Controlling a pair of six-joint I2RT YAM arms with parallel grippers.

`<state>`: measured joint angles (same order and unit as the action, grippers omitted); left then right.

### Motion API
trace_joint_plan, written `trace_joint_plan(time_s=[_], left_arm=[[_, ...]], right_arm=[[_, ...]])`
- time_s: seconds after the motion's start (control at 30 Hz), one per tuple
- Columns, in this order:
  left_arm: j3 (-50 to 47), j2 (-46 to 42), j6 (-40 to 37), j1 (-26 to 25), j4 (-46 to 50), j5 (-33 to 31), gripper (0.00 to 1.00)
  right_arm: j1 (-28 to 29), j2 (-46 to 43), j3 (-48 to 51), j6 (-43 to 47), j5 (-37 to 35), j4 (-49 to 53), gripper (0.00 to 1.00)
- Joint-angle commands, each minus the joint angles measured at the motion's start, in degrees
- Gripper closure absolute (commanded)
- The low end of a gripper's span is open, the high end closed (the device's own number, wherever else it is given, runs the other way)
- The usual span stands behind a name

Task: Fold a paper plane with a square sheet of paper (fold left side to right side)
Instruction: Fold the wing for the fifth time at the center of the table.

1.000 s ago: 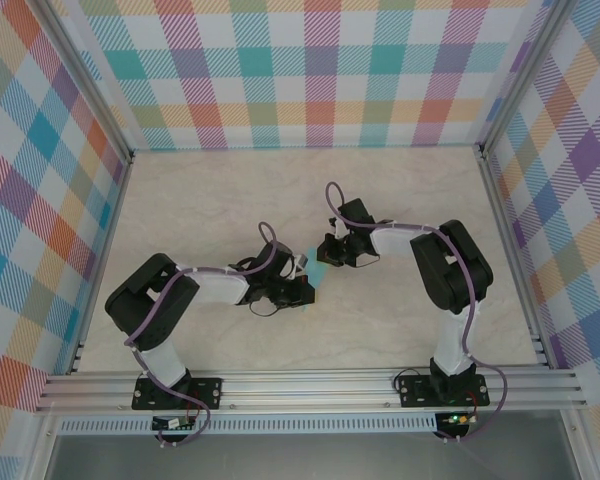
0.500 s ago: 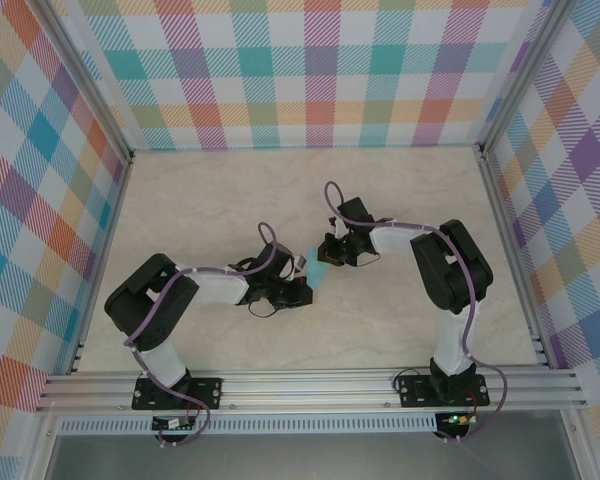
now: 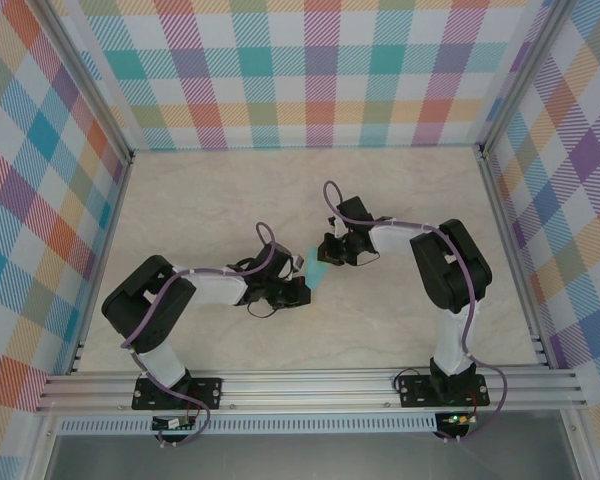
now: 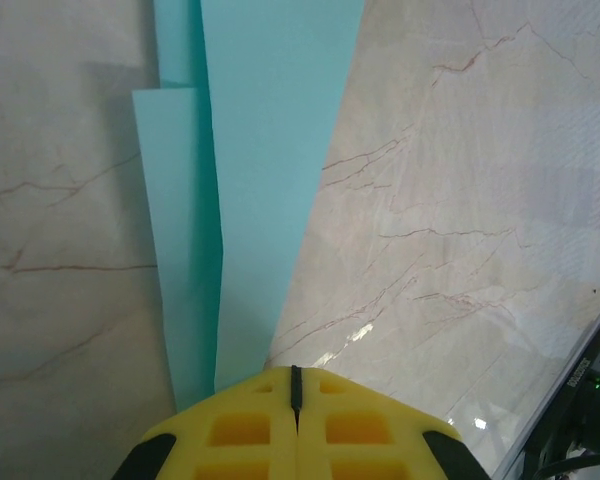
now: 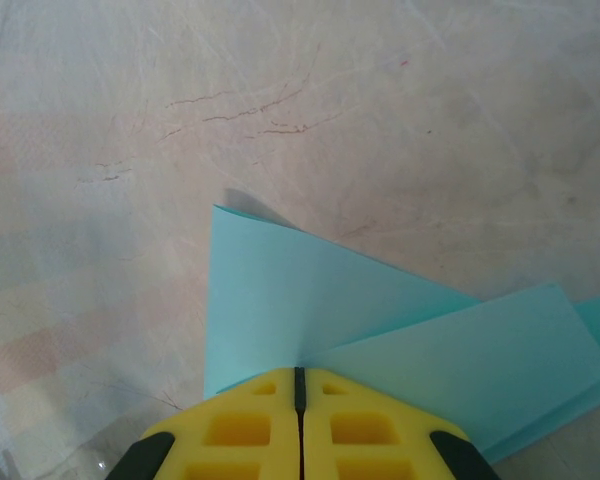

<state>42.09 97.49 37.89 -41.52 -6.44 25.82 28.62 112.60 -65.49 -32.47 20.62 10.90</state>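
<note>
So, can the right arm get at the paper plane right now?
Probably yes: the right gripper, shut, sits at the edge of the paper plane with nothing between; the left gripper is at its other end.

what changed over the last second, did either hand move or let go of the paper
Barely anything. The left arm eased its elbow a touch toward the left wall. The left hand and right hand stayed shut with their tips at the turquoise paper, which kept its place between them on the table.
</note>
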Motion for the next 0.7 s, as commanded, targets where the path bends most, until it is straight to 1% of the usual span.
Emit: trace_joint_plan(time_s=[0.0,0.2,0.33,0.53,0.67], left_arm=[[-1.38,-0.24,-0.38,-0.19,0.21,-0.61,0.98],[-2.77,0.00,-0.23,0.12,-0.59,-1.30,1.00],[-3.87,-0.33,0.51,1.05,-2.17,-0.30,1.00],[-7.11,-0.98,2.25,3.62,-5.68,1.92,1.00],[-9.47,-1.84,2.63,5.23,-6.13,2.52,1.00]], right_arm=[[-0.28,2.86,0.54,1.43,-5.60,5.04,0.94],[-0.32,2.85,0.54,1.72,-5.68,5.23,0.94],[-0.27,3.07,0.38,2.11,-6.18,5.85,0.94],[-0.39,3.46,0.28,2.48,-6.47,6.15,0.94],[-0.41,3.77,0.02,2.55,-6.65,6.56,0.94]])
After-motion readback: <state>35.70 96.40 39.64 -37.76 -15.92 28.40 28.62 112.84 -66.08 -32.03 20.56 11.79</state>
